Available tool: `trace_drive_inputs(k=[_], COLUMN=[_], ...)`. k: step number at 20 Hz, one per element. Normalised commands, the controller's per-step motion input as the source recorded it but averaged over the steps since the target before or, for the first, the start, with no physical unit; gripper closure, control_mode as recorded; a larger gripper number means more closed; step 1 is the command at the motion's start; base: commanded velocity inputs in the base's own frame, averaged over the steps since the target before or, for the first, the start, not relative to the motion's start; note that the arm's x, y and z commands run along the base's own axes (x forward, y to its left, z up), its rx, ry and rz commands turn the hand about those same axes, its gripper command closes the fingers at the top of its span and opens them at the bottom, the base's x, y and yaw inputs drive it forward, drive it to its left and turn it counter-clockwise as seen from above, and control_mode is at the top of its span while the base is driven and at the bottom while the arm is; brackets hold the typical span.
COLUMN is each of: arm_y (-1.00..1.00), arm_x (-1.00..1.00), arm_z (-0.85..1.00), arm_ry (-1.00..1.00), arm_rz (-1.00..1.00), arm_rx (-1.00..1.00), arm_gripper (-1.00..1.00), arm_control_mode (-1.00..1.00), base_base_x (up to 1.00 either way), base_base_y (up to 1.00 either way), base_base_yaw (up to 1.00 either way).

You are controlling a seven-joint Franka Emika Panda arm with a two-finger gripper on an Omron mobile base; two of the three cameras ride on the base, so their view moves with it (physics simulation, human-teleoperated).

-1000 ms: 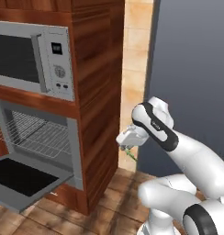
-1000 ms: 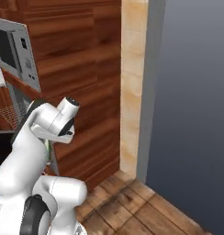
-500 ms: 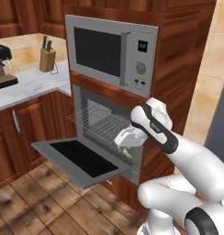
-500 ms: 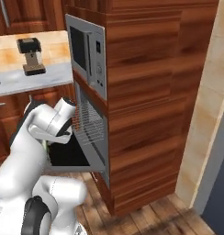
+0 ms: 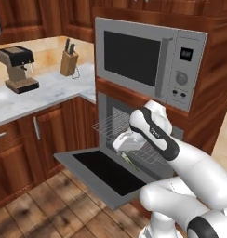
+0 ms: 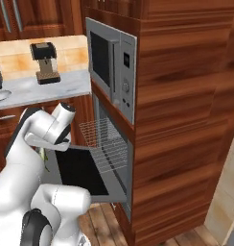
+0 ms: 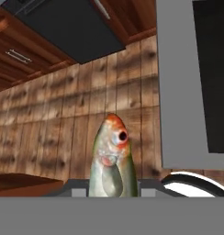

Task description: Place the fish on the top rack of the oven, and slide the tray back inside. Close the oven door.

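Oven (image 5: 116,122) newly ahead; one fish (image 7: 112,160) in pincer (image 5: 126,149).

Fish (image 7: 112,165): greenish-grey sides, pale silvery belly, orange-red patch on head, dark eye w/ pale ring. Oven (image 5: 107,108): grey steel frame, dark cavity. Oven door (image 5: 103,173): grey steel border, black glass panel. Top rack (image 6: 105,141): thin silver wire grid. Microwave (image 5: 148,59): grey body, black window. Cabinets (image 5: 36,144): reddish-brown wood grain. Counter (image 5: 45,95): pale grey marbled. Floor (image 7: 63,133): brown planks w/ darker patches. Coffee machine (image 5: 18,67): black & tan. Knife block (image 5: 69,63): light wood.
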Motion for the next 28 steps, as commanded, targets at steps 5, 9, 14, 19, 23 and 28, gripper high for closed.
trace_drive_inputs(k=[5, 9, 14, 19, 23, 28], arm_y=[0.00, 0.00, 0.00, 0.00, 0.00, -0.16], arm_x=[0.00, 0.00, 0.04, 0.11, 0.16, 0.24], arm_z=[0.00, 0.00, 0.00, 0.00, -0.03, -0.21], arm_ry=[0.00, 0.00, 0.00, 0.00, 0.00, 0.00], arm_rz=[0.00, 0.00, 0.01, 0.01, -0.06, -0.04], arm_rx=[0.00, 0.00, 0.00, -0.02, -0.21, -0.33], arm_gripper=[1.00, 1.00, 1.00, 1.00, 1.00, 1.00], arm_control_mode=[1.00, 1.00, -1.00, -1.00, -1.00, -1.00], base_base_x=[0.62, 0.40, 0.11, 0.00, 0.00, 0.00], base_base_y=[0.05, 0.00, 0.00, 0.00, 0.00, 0.00], base_base_yaw=[0.08, 0.11, 0.08, 0.00, 0.00, 0.00])
